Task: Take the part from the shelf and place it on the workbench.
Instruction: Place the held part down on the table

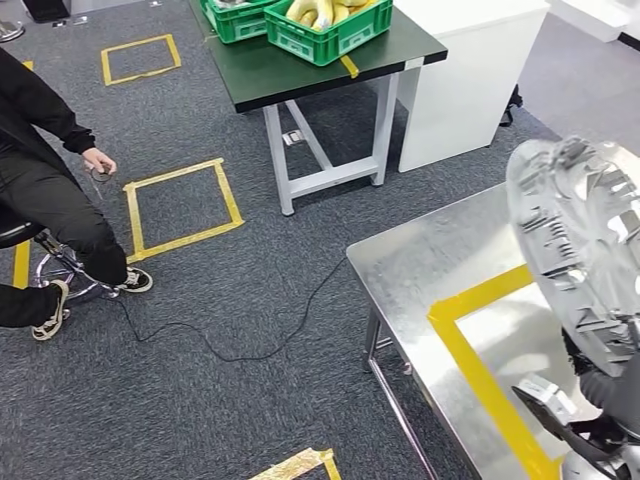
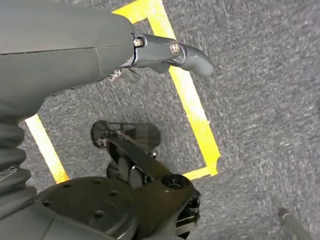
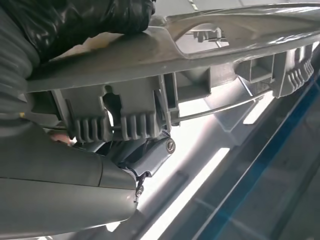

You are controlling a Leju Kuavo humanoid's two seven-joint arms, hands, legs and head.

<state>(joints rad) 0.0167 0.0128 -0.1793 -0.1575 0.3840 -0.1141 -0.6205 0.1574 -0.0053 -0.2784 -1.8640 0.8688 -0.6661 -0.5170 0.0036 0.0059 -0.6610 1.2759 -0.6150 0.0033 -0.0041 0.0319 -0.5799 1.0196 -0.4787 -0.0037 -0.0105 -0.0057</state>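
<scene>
The right hand (image 3: 75,170) has its fingers (image 3: 151,155) clamped on the silver part (image 1: 581,240), held above the steel tabletop (image 1: 423,260). Best to lower it level inside the yellow tape square (image 1: 483,370). The left hand (image 2: 75,55) hangs with nothing in it, fingers apart.

One silver part (image 1: 577,235) at three o'clock, held by one right hand (image 1: 604,400); one left hand (image 2: 113,55) hangs over carpet. One steel workbench (image 1: 423,260) at four o'clock bearing one yellow tape outline (image 1: 483,300). Two green crates (image 1: 332,35) at twelve o'clock on one dark table (image 1: 302,75). Three yellow tape squares on the floor (image 1: 181,205). One seated person (image 1: 45,200) at nine o'clock. One black cable (image 1: 249,350)
</scene>
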